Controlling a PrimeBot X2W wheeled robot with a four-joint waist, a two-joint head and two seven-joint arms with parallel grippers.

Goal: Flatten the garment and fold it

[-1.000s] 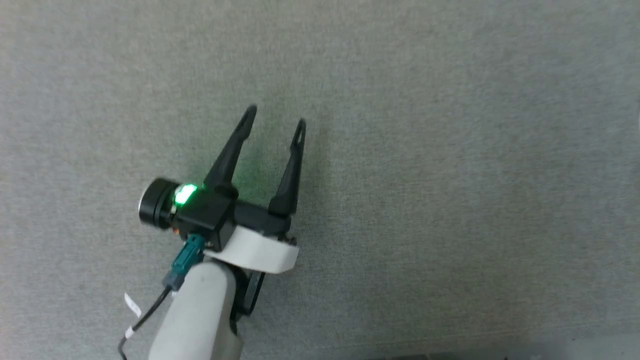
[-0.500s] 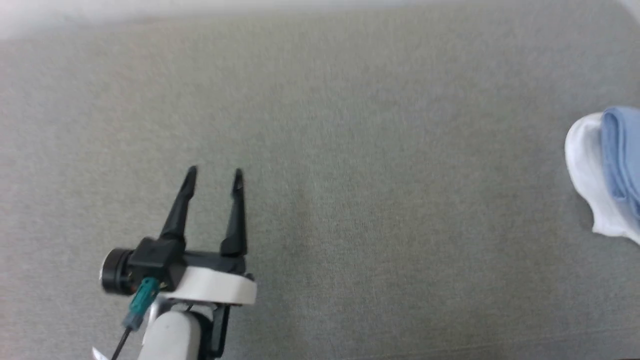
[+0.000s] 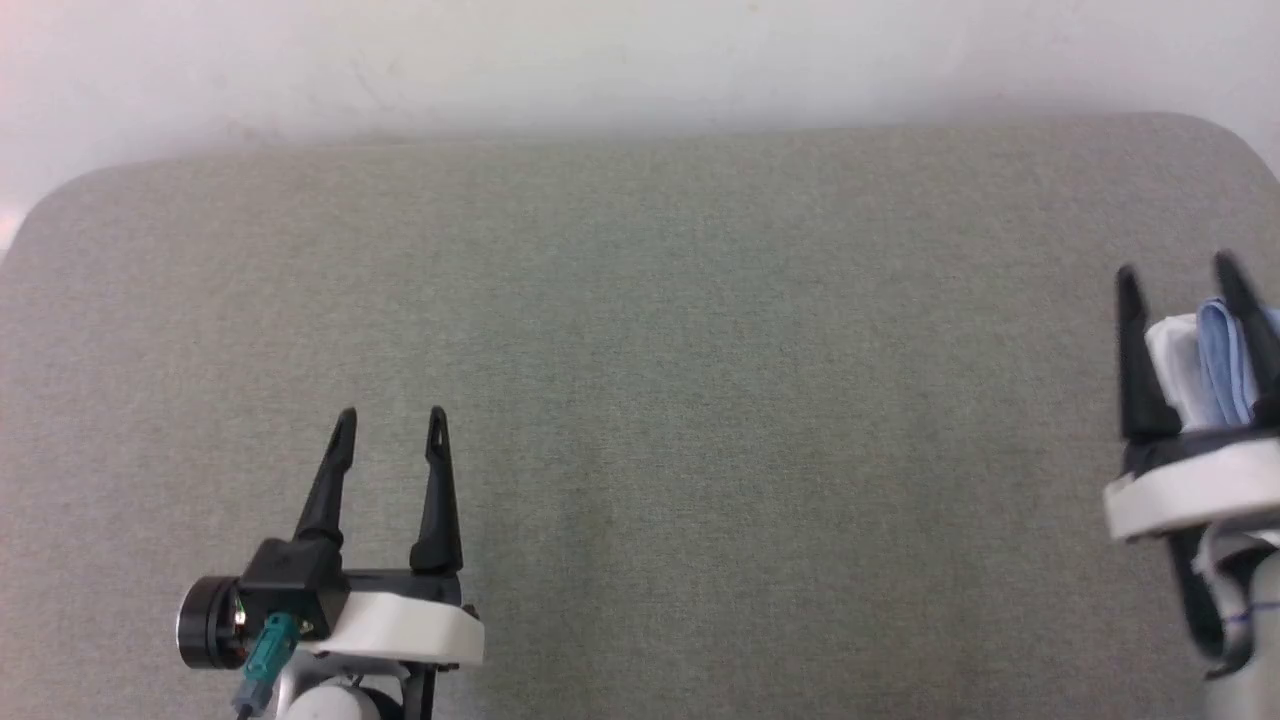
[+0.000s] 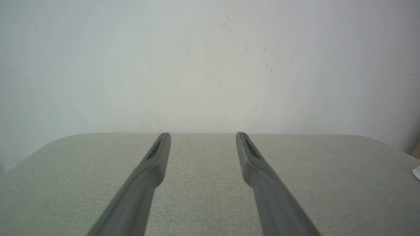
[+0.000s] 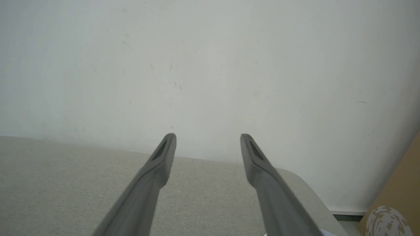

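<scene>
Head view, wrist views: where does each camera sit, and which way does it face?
Head view: on the head, looking down at the grey padded surface; left claw, right claw, garment.
Left wrist view: on the left wrist, along its open fingers toward the wall.
Right wrist view: likewise, fingers toward the wall.
Shared: both wrist views show the surface and wall.

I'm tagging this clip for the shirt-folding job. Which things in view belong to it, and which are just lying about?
Job: garment, folded at far right; left gripper, open; right gripper, open, near the garment.
Just there: grey table; white wall; brown board beside the table.
</scene>
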